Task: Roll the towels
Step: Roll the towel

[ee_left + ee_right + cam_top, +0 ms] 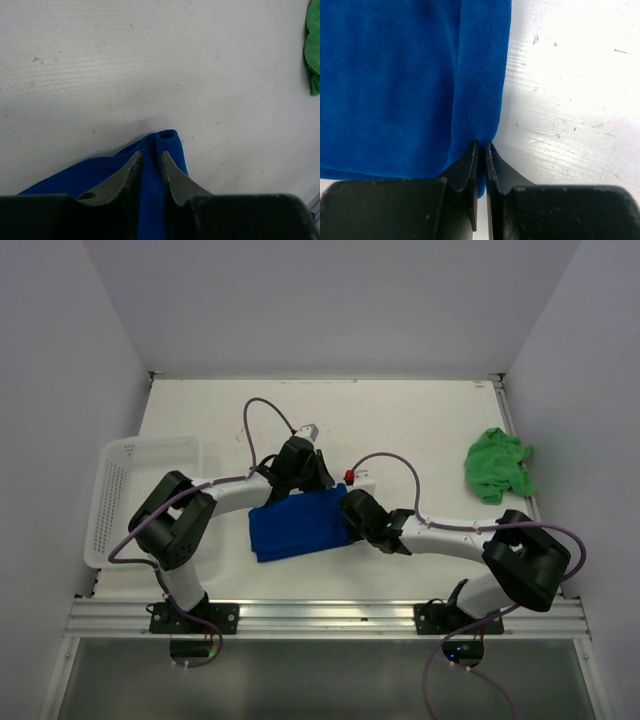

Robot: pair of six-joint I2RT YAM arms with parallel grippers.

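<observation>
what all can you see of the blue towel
The blue towel is royal blue, soft, velvety-looking cloth. It lies folded in a rough rectangle with layered edges on the white table, between the two arms. The right gripper pinches its right edge, jaws almost together. A far corner sits between the fingers of the left gripper, which stand slightly apart; whether they clamp it is unclear. It lies well apart from the green towel.
</observation>
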